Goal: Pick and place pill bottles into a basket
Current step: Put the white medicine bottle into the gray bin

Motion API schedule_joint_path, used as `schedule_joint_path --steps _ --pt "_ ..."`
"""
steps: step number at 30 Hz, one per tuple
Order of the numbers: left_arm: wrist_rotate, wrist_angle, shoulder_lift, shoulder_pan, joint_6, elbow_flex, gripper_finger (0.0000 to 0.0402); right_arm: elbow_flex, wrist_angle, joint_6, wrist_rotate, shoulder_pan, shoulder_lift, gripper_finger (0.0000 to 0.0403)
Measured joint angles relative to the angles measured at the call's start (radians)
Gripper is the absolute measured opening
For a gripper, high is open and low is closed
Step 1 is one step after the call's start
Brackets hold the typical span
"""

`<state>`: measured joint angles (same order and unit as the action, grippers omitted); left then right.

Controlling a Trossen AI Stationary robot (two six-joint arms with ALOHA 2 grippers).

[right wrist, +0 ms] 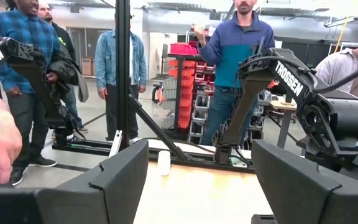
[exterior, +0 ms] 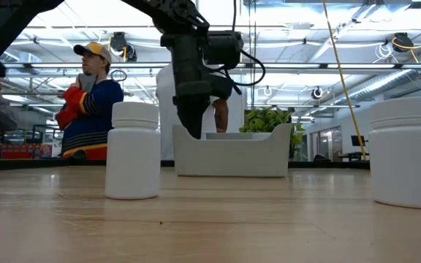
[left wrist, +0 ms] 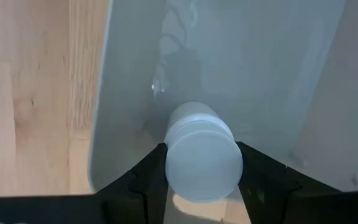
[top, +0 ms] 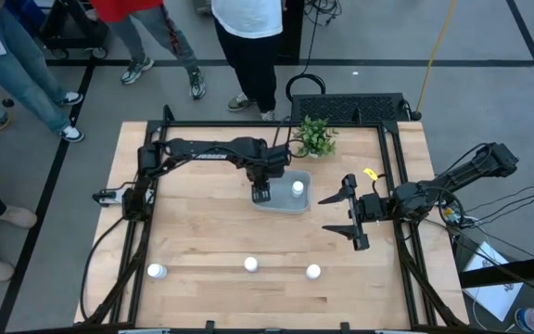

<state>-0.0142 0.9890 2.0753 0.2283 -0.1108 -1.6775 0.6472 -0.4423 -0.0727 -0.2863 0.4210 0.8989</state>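
The pale grey-blue basket [top: 283, 197] stands mid-table, in front of the plant. My left gripper [top: 260, 193] reaches down into the basket's left end and is shut on a white pill bottle [left wrist: 201, 155]. A second bottle [top: 297, 187] stands in the basket's right part. Three more bottles stand on their bases near the front edge, at the left [top: 157, 271], the middle [top: 251, 264] and the right [top: 313, 272]. My right gripper [top: 352, 213] is open and empty to the right of the basket. My left gripper pinches the bottle between its two fingers [left wrist: 151, 177], one on each side of the upper end by the cap [left wrist: 173, 155]. The fingers come from above, pointing down. The bottle hangs roughly upright inside the basket. Whether its base touches the basket floor, I cannot tell.
A small green potted plant [top: 315, 137] stands just behind the basket. Several people stand beyond the table's far edge. Bare wood lies between the basket and the front row of bottles.
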Motion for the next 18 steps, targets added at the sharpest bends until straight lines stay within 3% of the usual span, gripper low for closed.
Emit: schedule_joint_path --steps 4,10,18 --pt "0.0 -0.001 0.0 0.0 -0.01 0.0 0.0172 0.0 -0.001 0.0 0.0 0.0 0.0 0.0279" --pt "-0.001 0.001 0.0 0.0 -0.01 0.0 0.0228 0.0 -0.001 0.0 0.0 0.0 0.0 0.0279" --pt "0.021 0.002 0.0 -0.005 -0.007 0.0 0.0237 0.0 -0.001 0.0 0.0 0.0 0.0 0.0279"
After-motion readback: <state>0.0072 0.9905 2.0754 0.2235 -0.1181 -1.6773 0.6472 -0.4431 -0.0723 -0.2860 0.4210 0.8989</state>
